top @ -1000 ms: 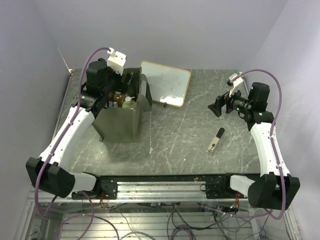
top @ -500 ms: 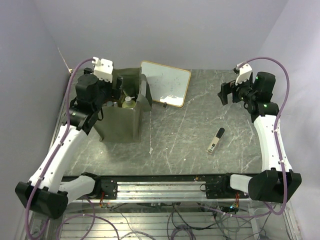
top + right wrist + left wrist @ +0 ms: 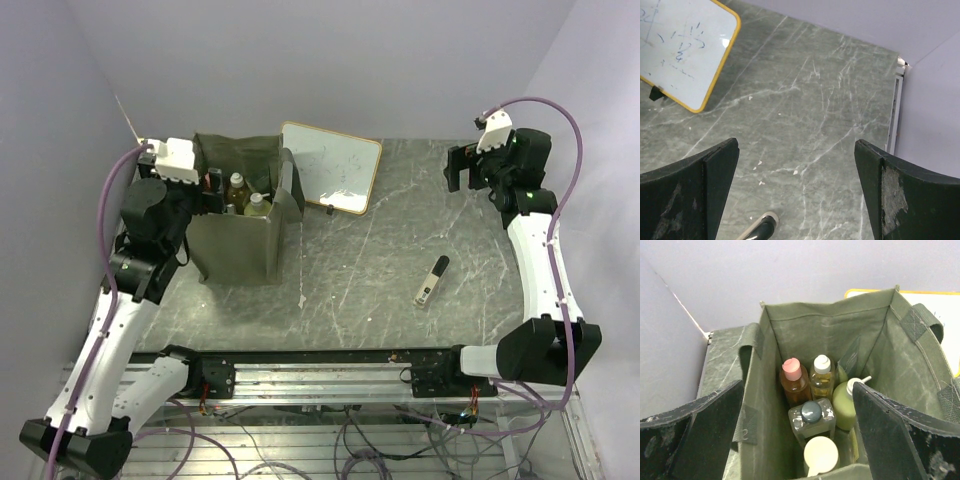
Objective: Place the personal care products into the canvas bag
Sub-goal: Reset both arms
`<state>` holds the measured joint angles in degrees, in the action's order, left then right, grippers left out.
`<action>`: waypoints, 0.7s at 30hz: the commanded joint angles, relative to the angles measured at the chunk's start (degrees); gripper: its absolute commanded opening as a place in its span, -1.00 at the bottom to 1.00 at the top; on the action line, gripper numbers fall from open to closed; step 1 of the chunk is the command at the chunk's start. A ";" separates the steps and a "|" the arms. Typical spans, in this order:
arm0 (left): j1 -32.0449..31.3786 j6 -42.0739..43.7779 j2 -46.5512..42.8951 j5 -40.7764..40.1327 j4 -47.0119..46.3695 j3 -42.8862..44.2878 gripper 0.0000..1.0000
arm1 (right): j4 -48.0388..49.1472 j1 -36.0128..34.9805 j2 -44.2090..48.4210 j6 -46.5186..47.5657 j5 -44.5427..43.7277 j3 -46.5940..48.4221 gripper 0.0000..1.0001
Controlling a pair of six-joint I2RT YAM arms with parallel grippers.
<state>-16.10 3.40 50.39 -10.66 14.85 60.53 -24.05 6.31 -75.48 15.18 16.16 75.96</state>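
Note:
The olive-green canvas bag (image 3: pixel 235 248) stands upright at the table's left. In the left wrist view its inside (image 3: pixel 820 330) holds several bottles: an orange one with a pink cap (image 3: pixel 792 382), an amber one with a white cap (image 3: pixel 822 377), a yellow-green one with a white pump (image 3: pixel 847 402), a clear one with a black cap (image 3: pixel 811 420) and a white-topped one (image 3: pixel 821 455). My left gripper (image 3: pixel 797 387) is open and empty, above the bag's left rim (image 3: pixel 205 190). My right gripper (image 3: pixel 796 145) is open and empty over the far right of the table (image 3: pixel 455 168).
A yellow-framed whiteboard (image 3: pixel 332 165) leans just right of the bag, and shows in the right wrist view (image 3: pixel 682 50). A black-and-white marker (image 3: pixel 432 280) lies on the table at centre right, with its tip in the right wrist view (image 3: pixel 757 231). Walls enclose the table on three sides.
My left gripper has drawn back up and to the left, out of the bag. My right gripper has risen and moved to the far right corner.

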 commanded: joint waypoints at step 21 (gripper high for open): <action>8.19 -0.49 -6.81 -2.79 2.82 1.08 1.00 | 7.23 0.20 12.19 -6.00 6.90 -6.32 0.99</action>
<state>-8.45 2.74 43.51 -11.09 19.14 61.82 -17.80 6.31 -64.36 10.26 24.21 70.57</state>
